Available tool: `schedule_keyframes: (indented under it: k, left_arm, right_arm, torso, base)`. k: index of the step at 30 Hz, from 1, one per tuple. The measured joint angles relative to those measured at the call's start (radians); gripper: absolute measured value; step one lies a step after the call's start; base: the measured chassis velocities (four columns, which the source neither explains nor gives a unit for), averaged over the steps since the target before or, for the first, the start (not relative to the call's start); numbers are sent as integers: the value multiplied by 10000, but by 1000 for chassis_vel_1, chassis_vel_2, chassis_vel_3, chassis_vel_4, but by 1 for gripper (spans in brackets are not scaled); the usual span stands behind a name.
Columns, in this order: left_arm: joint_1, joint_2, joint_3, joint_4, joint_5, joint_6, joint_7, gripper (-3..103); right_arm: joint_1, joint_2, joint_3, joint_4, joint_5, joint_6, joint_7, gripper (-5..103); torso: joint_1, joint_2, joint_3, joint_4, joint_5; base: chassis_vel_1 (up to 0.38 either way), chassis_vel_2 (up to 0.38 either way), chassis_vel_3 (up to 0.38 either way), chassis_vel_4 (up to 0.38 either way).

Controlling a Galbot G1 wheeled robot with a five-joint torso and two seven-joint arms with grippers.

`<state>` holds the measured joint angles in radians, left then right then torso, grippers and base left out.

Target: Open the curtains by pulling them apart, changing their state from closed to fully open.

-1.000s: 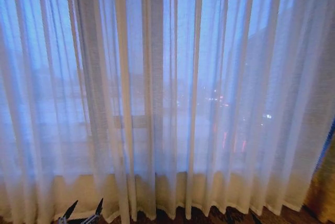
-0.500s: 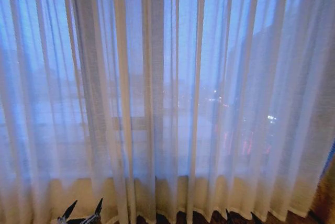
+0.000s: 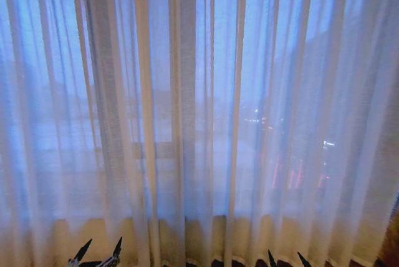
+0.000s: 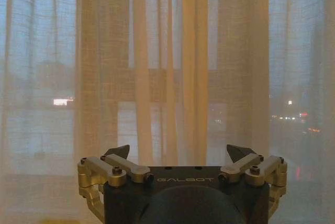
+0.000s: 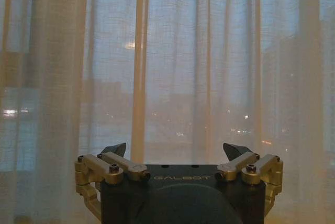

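The sheer white curtains (image 3: 199, 111) hang shut across the whole window, their vertical folds overlapping near the middle. Low at the left of the head view my left gripper (image 3: 100, 248) points at the fabric, open, holding nothing. My right gripper (image 3: 288, 258) shows just its two tips low at the right, also open. From the left wrist, the left gripper (image 4: 180, 153) faces the curtains (image 4: 172, 67) a short way off, jaws spread wide. From the right wrist, the right gripper (image 5: 175, 150) stands the same way before the curtains (image 5: 199, 62).
A dim cityscape with small lights shows through the fabric. A low pale wall band (image 3: 81, 236) runs under the window behind the curtain hem. A sliver of golden-brown drape (image 3: 393, 236) stands at the far right edge.
The whole head view has shifted closer to the curtains: the hem and floor have slid down almost out of sight and the brown drape at right has nearly left the picture. The curtains themselves have not moved.
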<state>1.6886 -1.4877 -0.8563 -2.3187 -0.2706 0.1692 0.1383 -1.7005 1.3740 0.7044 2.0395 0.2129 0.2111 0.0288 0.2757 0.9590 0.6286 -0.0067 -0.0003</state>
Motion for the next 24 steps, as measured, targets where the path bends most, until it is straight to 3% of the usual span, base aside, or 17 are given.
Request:
schedule_keyframes:
  k: [12,24]
  left_arm:
    - [25,17,36,-2,15,-7,0,100]
    - [52,-9,58,-2,62,-28,0,100]
  right_arm:
    - [-52,0,-47,-17,6,182,106,100]
    - [-47,0,-91,19,20,199,339,100]
  torso:
    - [3,-3,3,3,0]
    - [-4,0,-2,0,-1]
  base:
    - [-158,176,159,-181]
    - [-32,32,37,-23]
